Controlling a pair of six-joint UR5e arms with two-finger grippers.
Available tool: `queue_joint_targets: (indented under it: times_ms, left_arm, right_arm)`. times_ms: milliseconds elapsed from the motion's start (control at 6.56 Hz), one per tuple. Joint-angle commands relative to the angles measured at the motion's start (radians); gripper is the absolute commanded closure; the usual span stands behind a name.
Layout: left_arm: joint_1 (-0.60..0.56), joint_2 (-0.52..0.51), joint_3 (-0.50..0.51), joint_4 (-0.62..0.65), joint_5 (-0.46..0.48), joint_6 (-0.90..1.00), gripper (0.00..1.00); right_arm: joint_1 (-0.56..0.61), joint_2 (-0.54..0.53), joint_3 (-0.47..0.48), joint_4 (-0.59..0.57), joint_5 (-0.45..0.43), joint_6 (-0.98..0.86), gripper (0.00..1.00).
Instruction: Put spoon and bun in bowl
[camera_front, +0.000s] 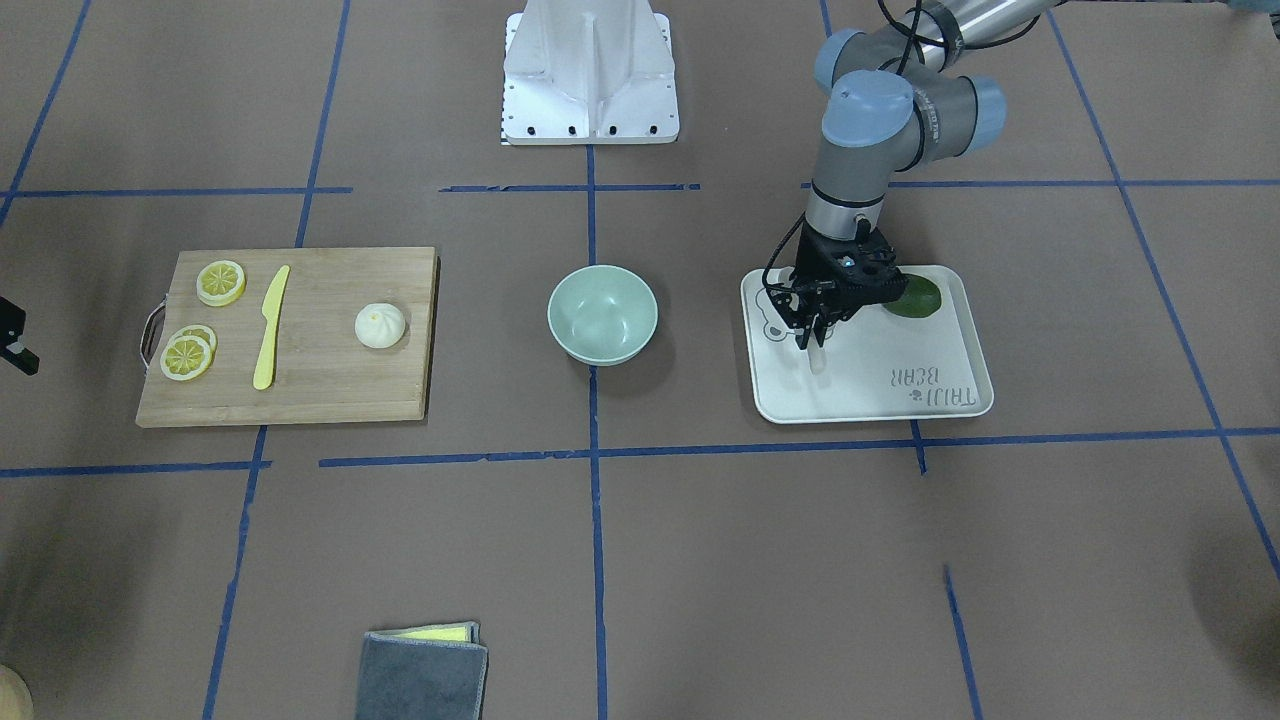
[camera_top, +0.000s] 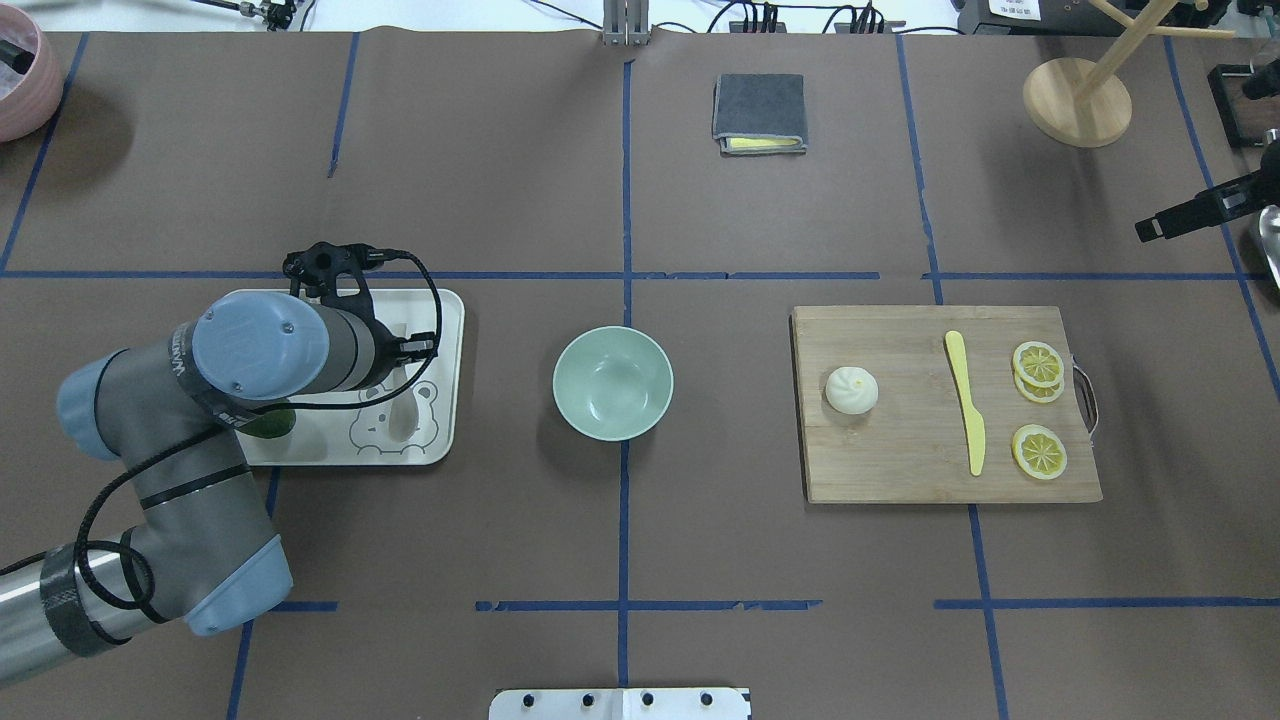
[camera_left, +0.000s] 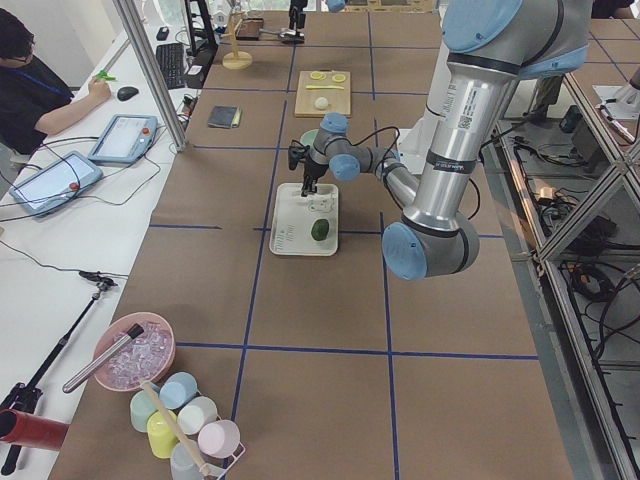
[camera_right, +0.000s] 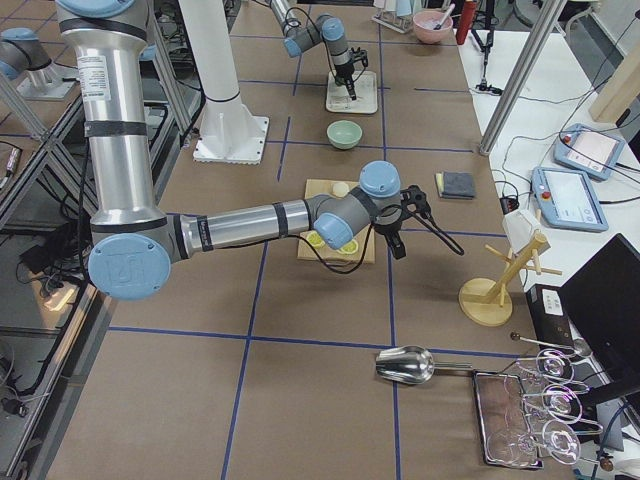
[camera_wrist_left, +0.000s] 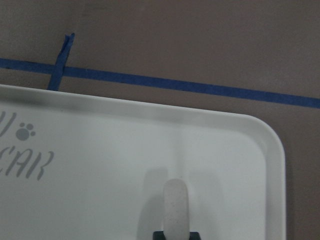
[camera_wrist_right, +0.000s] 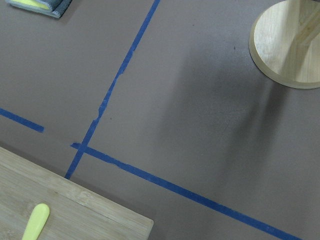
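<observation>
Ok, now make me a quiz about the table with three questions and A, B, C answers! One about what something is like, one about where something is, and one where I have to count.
1. How is the bowl right now?
A) full of water
B) tipped over
C) empty

2. Where is the bun?
A) on the wooden board
B) in the bowl
C) on the floor

3. How many lemon slices lie on the board?
A) one
B) three
C) five

Answers:
1 C: the overhead view shows only the bowl's plain mint-green inside.
2 A: the bun sits on the board, away from the bowl.
3 B: two slices overlap and one lies apart from them.
</observation>
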Motion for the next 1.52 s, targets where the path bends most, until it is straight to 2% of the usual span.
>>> queue_joint_targets:
  times_ms: [0, 152, 457, 610, 762, 1067, 1219, 1371]
  left_arm:
    - [0.000, -0.170, 0.012, 0.217, 0.009, -0.177, 1.00]
    - [0.004, -0.287, 0.047, 0.323, 0.012, -0.259, 1.00]
    - [0.032, -0.433, 0.189, 0.326, 0.012, -0.350, 1.00]
    - [0.052, -0.441, 0.196, 0.323, 0.013, -0.357, 1.00]
    - [0.072, -0.451, 0.197, 0.323, 0.015, -0.355, 0.88]
    - [0.077, -0.443, 0.190, 0.323, 0.017, -0.285, 0.46]
    - [0.078, -0.432, 0.181, 0.323, 0.017, -0.219, 0.00]
    - [0.075, -0.379, 0.105, 0.323, 0.014, -0.127, 0.00]
  right_arm:
    - [0.000, 0.000, 0.001, 0.001, 0.002, 0.003, 0.00]
    - [0.000, 0.000, 0.000, 0.001, 0.002, 0.003, 0.00]
    - [-0.005, 0.000, 0.001, 0.001, 0.002, 0.005, 0.00]
    - [-0.008, 0.001, 0.001, 0.001, 0.002, 0.005, 0.00]
    - [-0.009, 0.001, 0.001, 0.001, 0.002, 0.005, 0.00]
    - [-0.011, 0.001, 0.001, 0.001, 0.002, 0.005, 0.00]
    - [-0.011, 0.001, 0.003, 0.001, 0.002, 0.006, 0.00]
    - [-0.018, 0.006, 0.016, 0.000, 0.001, 0.013, 0.00]
